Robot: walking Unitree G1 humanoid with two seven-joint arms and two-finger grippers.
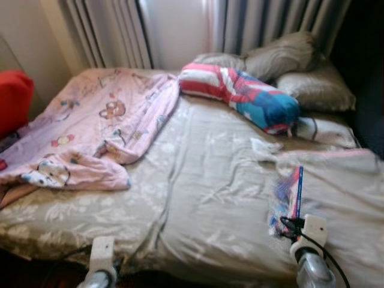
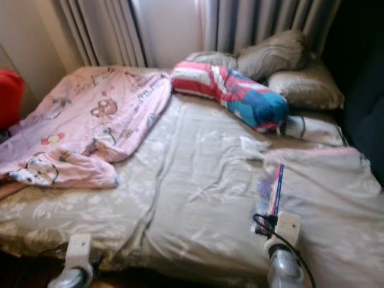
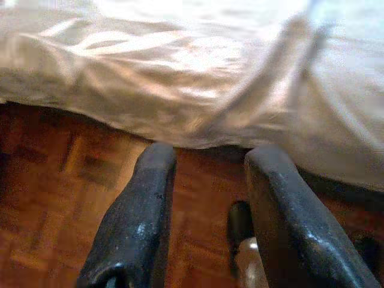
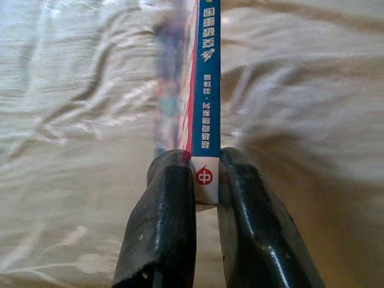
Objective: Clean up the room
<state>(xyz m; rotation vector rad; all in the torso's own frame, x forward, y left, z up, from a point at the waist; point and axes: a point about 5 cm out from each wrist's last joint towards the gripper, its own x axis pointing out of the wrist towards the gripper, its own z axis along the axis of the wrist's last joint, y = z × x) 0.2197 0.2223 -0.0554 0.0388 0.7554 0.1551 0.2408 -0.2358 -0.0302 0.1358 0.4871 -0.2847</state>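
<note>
Right end effector point(image 4: 205, 180) clamps book point(image 4: 204, 78); rumpled bed point(image 1: 204, 198); curtains point(image 1: 114, 30).

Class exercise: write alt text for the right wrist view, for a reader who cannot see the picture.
The right gripper has its two black fingers shut on the bottom of a thin book, spine facing the camera, blue with white characters and a red mark near the fingers. The book stands edge-on above a wrinkled pale bed sheet, with its far end blurred.

Head stereo pair looking down over bed point(image 1: 198, 198), left wrist camera close, facing its sheet edge, right one facing the book
</note>
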